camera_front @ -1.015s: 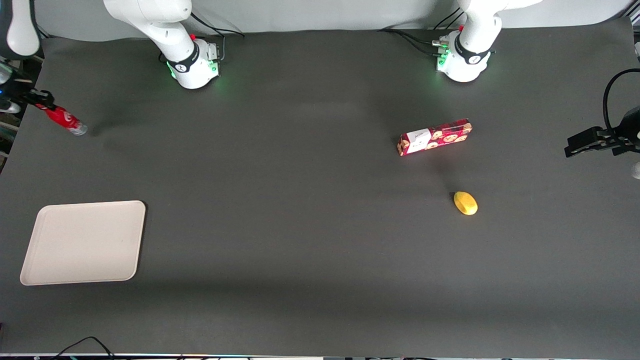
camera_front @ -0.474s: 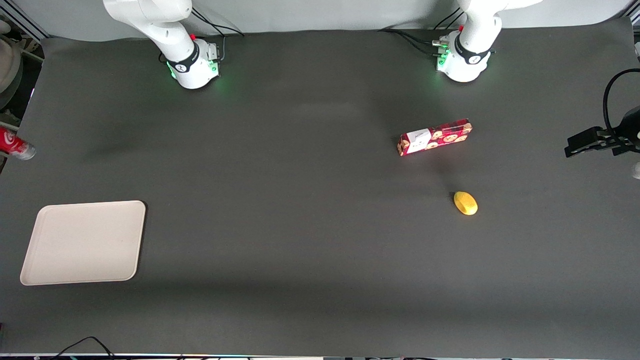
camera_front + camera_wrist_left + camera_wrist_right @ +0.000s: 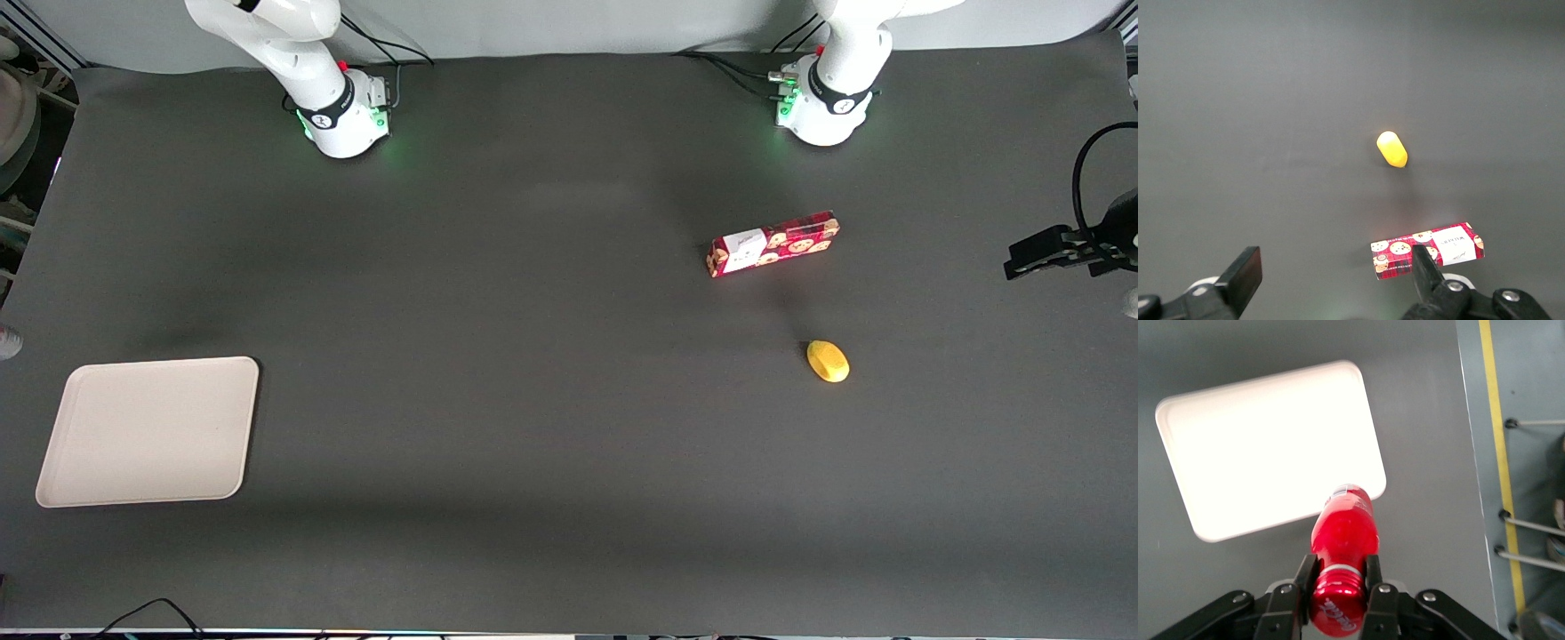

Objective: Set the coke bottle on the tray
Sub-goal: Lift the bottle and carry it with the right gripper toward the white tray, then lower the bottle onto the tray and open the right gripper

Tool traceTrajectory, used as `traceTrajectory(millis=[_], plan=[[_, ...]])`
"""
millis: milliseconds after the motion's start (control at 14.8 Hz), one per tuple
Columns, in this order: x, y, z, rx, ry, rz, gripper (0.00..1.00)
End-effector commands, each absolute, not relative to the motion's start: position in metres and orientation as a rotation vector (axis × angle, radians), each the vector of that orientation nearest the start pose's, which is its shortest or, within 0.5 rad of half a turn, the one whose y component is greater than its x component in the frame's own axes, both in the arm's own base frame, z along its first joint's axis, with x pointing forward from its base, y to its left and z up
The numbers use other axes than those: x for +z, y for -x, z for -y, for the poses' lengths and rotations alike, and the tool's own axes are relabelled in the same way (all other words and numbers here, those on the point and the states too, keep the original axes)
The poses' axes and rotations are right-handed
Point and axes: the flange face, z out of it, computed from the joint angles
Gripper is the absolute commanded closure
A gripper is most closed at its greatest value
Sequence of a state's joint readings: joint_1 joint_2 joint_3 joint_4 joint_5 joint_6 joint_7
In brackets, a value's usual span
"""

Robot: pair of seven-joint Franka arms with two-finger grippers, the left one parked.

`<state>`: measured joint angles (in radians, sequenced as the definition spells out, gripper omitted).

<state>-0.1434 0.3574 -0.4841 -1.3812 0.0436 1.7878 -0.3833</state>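
Observation:
In the right wrist view my gripper (image 3: 1338, 569) is shut on the neck of the coke bottle (image 3: 1343, 525), just under its red cap. The red bottle hangs base down, high above the table, and its base shows over the rim of the cream tray (image 3: 1258, 447). In the front view only the bottle's silvery base (image 3: 5, 341) peeks in at the picture's edge, a little farther from the camera than the tray (image 3: 147, 431). The gripper itself is outside the front view.
A red cookie box (image 3: 772, 243) and a yellow oval object (image 3: 828, 361) lie toward the parked arm's end of the table. Beside the tray the dark mat ends, and a grey floor with a yellow line (image 3: 1495, 453) lies below.
The held bottle has travelled along the working arm's table end toward the front camera and the tray. It has slid almost out of the front view.

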Motion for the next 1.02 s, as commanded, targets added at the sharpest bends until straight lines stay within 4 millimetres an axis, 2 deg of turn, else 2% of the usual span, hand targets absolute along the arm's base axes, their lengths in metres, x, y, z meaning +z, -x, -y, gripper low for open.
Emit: traceTrajectory(millis=[0,135,338,677,812,947], plan=[[0.500,-0.648,0.369,-0.124,3.277,-0.259,1.00],[0.467,-0.669,0.374,-0.198,3.271,-0.226,1.00],[0.410,-0.685,0.380,-0.225,3.242,-0.188,1.00],[0.366,-0.680,0.397,-0.201,3.180,-0.198,1.00],[0.354,-0.673,0.410,-0.184,3.167,-0.194,1.00],[0.346,-0.673,0.409,-0.182,3.138,-0.207,1.00]])
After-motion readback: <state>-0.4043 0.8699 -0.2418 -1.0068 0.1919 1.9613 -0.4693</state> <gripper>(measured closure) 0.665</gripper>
